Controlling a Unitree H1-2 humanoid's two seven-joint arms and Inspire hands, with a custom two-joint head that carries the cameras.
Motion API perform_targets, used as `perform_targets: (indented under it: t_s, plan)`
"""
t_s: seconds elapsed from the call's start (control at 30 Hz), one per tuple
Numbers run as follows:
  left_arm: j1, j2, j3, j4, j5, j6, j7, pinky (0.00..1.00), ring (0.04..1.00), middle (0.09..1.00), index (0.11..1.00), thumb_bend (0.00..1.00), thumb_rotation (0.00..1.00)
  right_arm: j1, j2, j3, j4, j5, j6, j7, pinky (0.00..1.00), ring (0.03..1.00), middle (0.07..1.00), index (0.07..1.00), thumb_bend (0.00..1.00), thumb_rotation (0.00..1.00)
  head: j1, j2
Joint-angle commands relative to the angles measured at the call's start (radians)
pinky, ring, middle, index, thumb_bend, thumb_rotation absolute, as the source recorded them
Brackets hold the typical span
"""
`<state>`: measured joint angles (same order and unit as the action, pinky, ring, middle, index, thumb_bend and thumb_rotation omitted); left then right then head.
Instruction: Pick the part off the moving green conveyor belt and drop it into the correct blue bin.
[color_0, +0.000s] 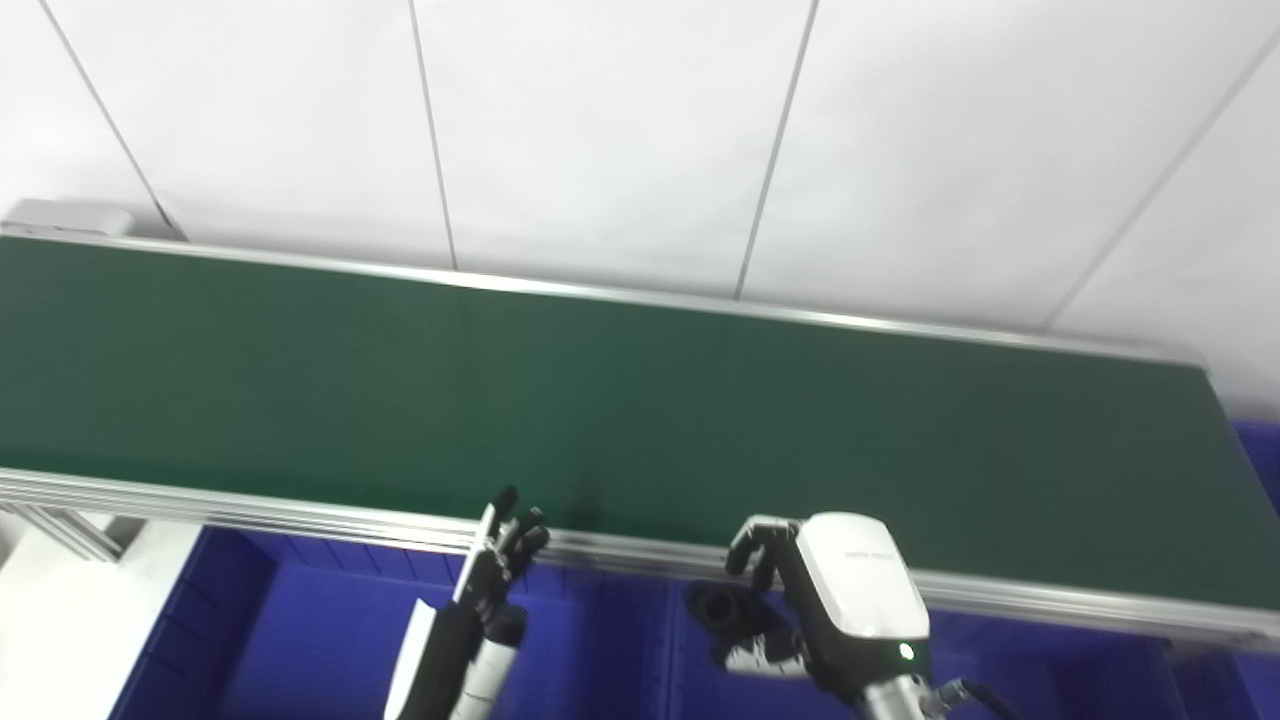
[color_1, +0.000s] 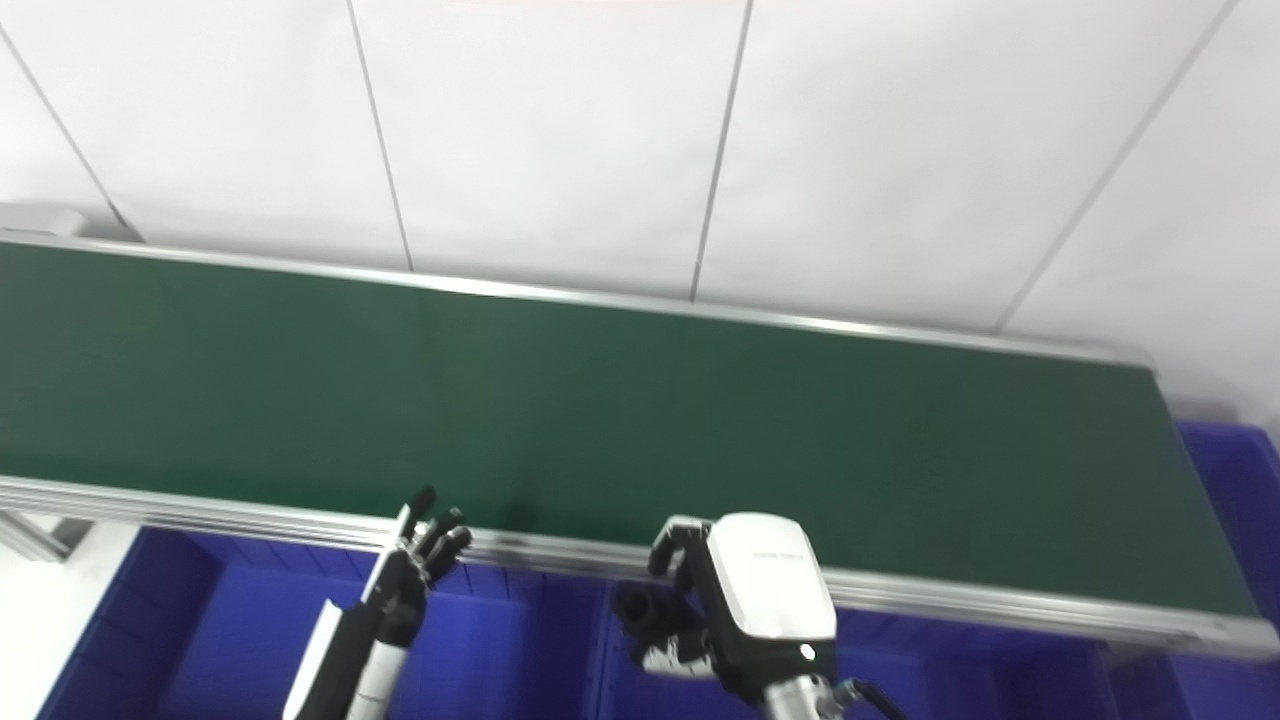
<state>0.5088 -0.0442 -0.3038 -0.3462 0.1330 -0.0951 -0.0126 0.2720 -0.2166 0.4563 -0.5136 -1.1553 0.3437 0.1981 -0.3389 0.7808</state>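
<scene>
From the left eye view, the long dark green conveyor belt (color_0: 640, 400) with its silver aluminium rails runs bare across the frame; no part rides on it. The right hand (color_0: 790, 610), white-backed with black fingers, is clamped on a small black tubular part (color_0: 718, 605) and hangs below the near rail, over the deep blue plastic bins (color_0: 600, 640). The part sits close to the divider between two bins, so I judge a release here could strike that wall and bounce into the wrong bin. The left hand (color_0: 500, 570), slim and black, holds nothing, its fingers spread and pointing up beside the rail.

From the right eye view, the black part (color_1: 640, 605) juts from the right hand's (color_1: 720, 610) fingertips rather than deep in the palm; a loose pinch could let it slip early. The left hand (color_1: 415, 565) idles just beside the rail, and a careless lift might clip it.
</scene>
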Motion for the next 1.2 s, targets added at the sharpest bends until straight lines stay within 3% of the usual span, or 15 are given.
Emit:
perform_targets:
  t_s: [0.0,0.2,0.27,0.33,0.37,0.47,0.53,0.6,0.63,0.7,0.77,0.9,1.0,1.07,1.17]
  plan:
    - [-0.002,0.015,0.006,-0.046,-0.019,0.005,-0.016,0.97,0.929,0.956,1.000,0.63,1.00,0.037,0.007,-0.019,-0.072,-0.019,-0.026,0.004,0.25,0.321,0.397,0.513,0.52,0.00,-0.011,0.004]
    - [-0.015,0.056,0.033,-0.073,-0.053,0.039,-0.041,0.97,0.934,0.963,1.000,0.62,1.00,0.162,0.042,-0.059,-0.144,-0.101,-0.016,0.056,0.22,0.299,0.389,0.508,0.52,0.00,-0.078,0.034]
    - [-0.021,0.067,0.041,-0.079,-0.069,0.044,-0.050,0.99,0.941,0.968,1.000,0.61,1.00,0.192,0.066,-0.072,-0.156,-0.147,-0.011,0.079,0.21,0.290,0.460,0.489,0.53,0.00,-0.095,0.041]
    - [-0.029,0.076,0.048,-0.083,-0.080,0.048,-0.056,0.99,0.942,0.970,1.000,0.61,1.00,0.207,0.092,-0.087,-0.154,-0.200,-0.009,0.103,0.22,0.289,0.469,0.486,0.53,0.00,-0.101,0.044]
    - [-0.032,0.079,0.052,-0.083,-0.084,0.049,-0.060,1.00,0.944,0.974,1.000,0.60,1.00,0.212,0.106,-0.095,-0.151,-0.226,-0.009,0.117,0.23,0.297,0.422,0.500,0.52,0.00,-0.103,0.045]
    - [-0.041,0.085,0.059,-0.086,-0.094,0.059,-0.066,1.00,0.945,0.972,1.000,0.60,1.00,0.215,0.148,-0.123,-0.120,-0.316,-0.010,0.157,0.24,0.314,0.393,0.507,0.52,0.00,-0.106,0.049]
    - [-0.046,0.090,0.061,-0.085,-0.105,0.058,-0.071,1.00,0.948,0.973,1.000,0.60,1.00,0.208,0.159,-0.141,-0.076,-0.320,-0.017,0.137,0.24,0.318,0.394,0.508,0.52,0.00,-0.104,0.051]
    - [-0.049,0.091,0.064,-0.086,-0.105,0.062,-0.073,1.00,0.946,0.969,1.000,0.59,1.00,0.200,0.159,-0.152,-0.041,-0.329,-0.027,0.123,0.30,0.387,0.415,0.527,0.52,0.01,-0.103,0.052]
    - [-0.050,0.091,0.065,-0.086,-0.098,0.063,-0.073,1.00,0.942,0.965,1.000,0.59,1.00,0.197,0.158,-0.154,-0.028,-0.350,-0.031,0.131,0.38,0.480,0.544,0.616,0.72,0.23,-0.103,0.052]
    - [-0.049,0.090,0.065,-0.088,-0.088,0.065,-0.072,0.99,0.931,0.958,1.000,0.60,1.00,0.192,0.153,-0.151,-0.013,-0.392,-0.039,0.150,0.65,0.729,0.786,0.805,0.95,0.60,-0.099,0.052]
    - [-0.048,0.091,0.064,-0.089,-0.083,0.065,-0.073,0.98,0.930,0.957,1.000,0.60,1.00,0.194,0.150,-0.150,-0.005,-0.396,-0.044,0.145,0.82,0.846,0.886,0.875,0.99,0.72,-0.093,0.052]
    - [-0.042,0.082,0.061,-0.091,-0.084,0.064,-0.070,0.99,0.926,0.955,1.000,0.60,1.00,0.207,0.141,-0.150,-0.018,-0.326,-0.059,0.119,0.92,0.891,0.924,0.896,1.00,0.81,-0.085,0.048]
    - [-0.034,0.074,0.056,-0.096,-0.086,0.067,-0.068,0.99,0.926,0.954,1.000,0.60,1.00,0.219,0.132,-0.156,-0.043,-0.257,-0.075,0.107,0.89,0.879,0.912,0.887,1.00,0.83,-0.065,0.045]
    - [-0.027,0.069,0.051,-0.096,-0.076,0.063,-0.065,0.99,0.926,0.956,1.000,0.60,1.00,0.234,0.132,-0.160,-0.082,-0.198,-0.087,0.102,0.82,0.843,0.883,0.866,1.00,0.82,-0.041,0.041]
    - [-0.014,0.060,0.043,-0.094,-0.058,0.052,-0.061,0.98,0.920,0.952,1.000,0.61,1.00,0.275,0.149,-0.168,-0.152,-0.037,-0.111,0.071,0.77,0.814,0.859,0.847,0.99,0.83,0.000,0.030]
